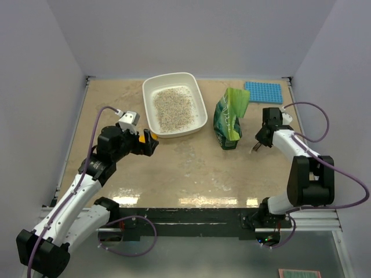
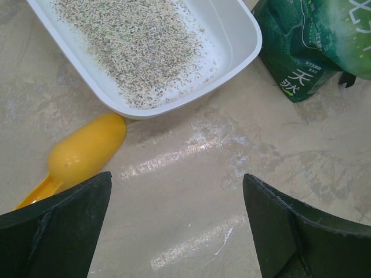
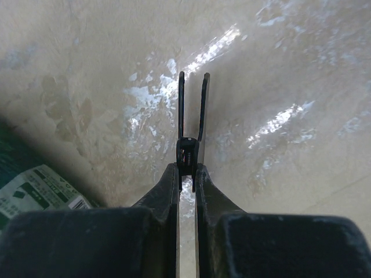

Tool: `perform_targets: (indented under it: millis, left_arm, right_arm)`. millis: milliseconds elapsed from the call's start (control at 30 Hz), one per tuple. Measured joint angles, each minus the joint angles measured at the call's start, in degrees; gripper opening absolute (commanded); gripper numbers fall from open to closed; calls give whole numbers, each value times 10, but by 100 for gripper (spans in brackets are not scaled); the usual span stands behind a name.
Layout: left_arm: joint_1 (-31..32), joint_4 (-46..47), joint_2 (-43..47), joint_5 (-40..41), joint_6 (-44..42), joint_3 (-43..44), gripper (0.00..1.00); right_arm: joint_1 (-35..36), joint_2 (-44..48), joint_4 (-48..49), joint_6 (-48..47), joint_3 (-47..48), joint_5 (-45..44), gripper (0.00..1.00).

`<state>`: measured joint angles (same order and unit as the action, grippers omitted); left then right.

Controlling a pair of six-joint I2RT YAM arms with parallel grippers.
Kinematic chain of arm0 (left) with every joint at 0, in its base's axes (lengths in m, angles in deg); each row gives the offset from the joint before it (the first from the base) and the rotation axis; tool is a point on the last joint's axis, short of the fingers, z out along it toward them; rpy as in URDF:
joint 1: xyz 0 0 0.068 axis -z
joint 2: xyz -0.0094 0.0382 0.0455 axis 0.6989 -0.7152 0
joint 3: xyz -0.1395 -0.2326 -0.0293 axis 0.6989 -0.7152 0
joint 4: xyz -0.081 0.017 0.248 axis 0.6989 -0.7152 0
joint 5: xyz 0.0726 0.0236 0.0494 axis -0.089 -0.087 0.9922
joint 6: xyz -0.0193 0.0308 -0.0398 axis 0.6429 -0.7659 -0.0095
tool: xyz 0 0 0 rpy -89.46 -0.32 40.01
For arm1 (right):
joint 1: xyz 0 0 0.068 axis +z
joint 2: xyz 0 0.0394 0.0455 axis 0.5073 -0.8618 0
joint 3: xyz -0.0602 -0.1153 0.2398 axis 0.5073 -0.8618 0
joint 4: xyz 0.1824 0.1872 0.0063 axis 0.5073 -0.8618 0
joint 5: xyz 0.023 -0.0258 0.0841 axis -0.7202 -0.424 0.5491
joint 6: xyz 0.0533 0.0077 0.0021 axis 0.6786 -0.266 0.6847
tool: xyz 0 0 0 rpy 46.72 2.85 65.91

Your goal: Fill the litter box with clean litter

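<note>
Left pincer [image 2: 177, 175] agape, raised beside box [image 1: 200, 107]; right pincer [image 3: 186, 171], arm folded, clamps black clip [image 3: 186, 152] over beige table [image 1: 191, 174], white walls [image 1: 191, 35].

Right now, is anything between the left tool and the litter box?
Only the yellow scoop, lying at the near rim of the litter box, just ahead of the open left tool.

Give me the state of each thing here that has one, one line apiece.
litter box: partly filled, bare white around the layer.
clean litter: spread thin over the box's floor.
green bag: upright, top looks open.
yellow scoop: lying on the table at the box's rim, not held.
left claw: open, empty.
right claw: shut on the small black clip.
</note>
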<state>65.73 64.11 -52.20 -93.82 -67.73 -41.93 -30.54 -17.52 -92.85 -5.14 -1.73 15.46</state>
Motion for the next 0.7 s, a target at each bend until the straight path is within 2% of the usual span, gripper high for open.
perform_targets:
  millis: [67,133,167,267,367,467,700]
  left_arm:
    - [0,0,-3,-2,0,0,100]
    - [0,0,-4,-3,0,0,100]
    - [0,0,-4,-3,0,0,100]
    - [0,0,-5,-4,0,0,100]
    - [0,0,-11,-4,0,0,100]
    - [0,0,-17,-4,0,0,100]
    - [0,0,-29,-6,0,0,100]
  right_arm:
    - [-1,-23,15,-4,-5,14,16]
    - [-4,-31,26,-9,-8,22,25]
    - [-8,-31,30,-13,-8,26,40]
    - [-12,-31,39,-23,-8,28,58]
    - [-14,-31,39,-33,-7,28,67]
    - [-15,-28,30,-44,1,28,70]
    - [-15,19,7,-82,66,61,71]
